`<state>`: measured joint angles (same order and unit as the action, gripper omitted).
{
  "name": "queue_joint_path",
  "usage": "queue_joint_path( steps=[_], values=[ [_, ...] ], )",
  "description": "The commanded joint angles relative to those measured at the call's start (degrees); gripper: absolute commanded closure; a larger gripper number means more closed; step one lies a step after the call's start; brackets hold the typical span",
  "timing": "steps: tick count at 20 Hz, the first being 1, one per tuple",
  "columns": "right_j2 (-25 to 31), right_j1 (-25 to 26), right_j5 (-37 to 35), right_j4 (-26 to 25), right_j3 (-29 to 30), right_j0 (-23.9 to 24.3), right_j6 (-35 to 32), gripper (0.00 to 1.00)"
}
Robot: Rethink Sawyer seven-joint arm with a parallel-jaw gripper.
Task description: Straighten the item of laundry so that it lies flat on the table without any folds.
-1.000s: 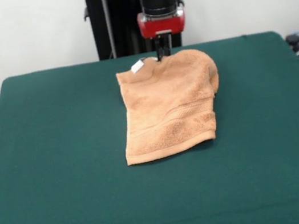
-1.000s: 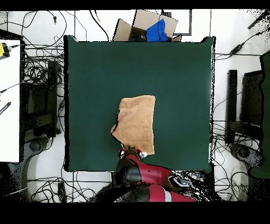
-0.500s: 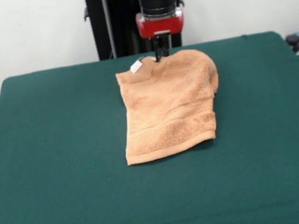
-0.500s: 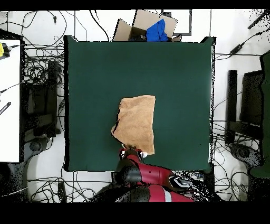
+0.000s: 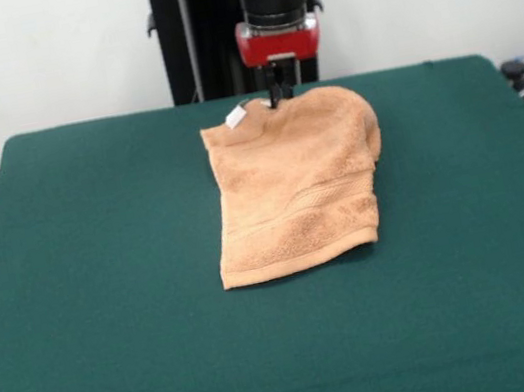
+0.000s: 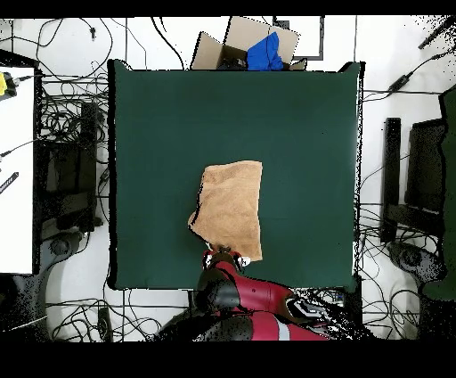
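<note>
Gripper shifted slightly, pinching towel edge

White wall; floor (cable-strewn) all round.

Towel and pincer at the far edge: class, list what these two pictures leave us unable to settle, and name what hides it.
- Whether the pincer is open or shut on the towel: front view, too small against the dark pedestal; overhead view, the red arm covers it.
- How many layers the towel has: both views show only its top surface.
- Writing on the white tag: front view, too small.
- Table near edge: front view, cut off at the bottom.
</note>
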<state>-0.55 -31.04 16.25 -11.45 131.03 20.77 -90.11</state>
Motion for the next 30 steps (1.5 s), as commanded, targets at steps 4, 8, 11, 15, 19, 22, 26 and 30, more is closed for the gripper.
queue_joint_path(
  steps=[4,8,11,15,19,22,26,30],
  values=[
    [-0.3,2.4,3.2,1.5,-5.2,-1.4,-11.1,0.0],
    [-0.4,2.3,3.3,1.6,-4.9,-1.7,-11.3,0.0],
    [-0.7,2.0,3.7,1.7,-5.0,-2.1,-11.3,0.0],
    [-0.8,2.1,3.8,2.0,-5.1,-2.1,-11.6,0.0],
    [-0.3,2.5,3.9,2.0,-5.3,-1.9,-11.7,0.0],
    [0.2,1.9,2.9,2.0,-5.2,-1.7,-11.5,0.0],
    [1.9,-3.3,-1.8,2.5,-3.9,-0.9,-11.2,0.0],
    [4.3,-9.3,-7.7,3.2,-3.6,0.3,-10.4,0.0]
  ],
)
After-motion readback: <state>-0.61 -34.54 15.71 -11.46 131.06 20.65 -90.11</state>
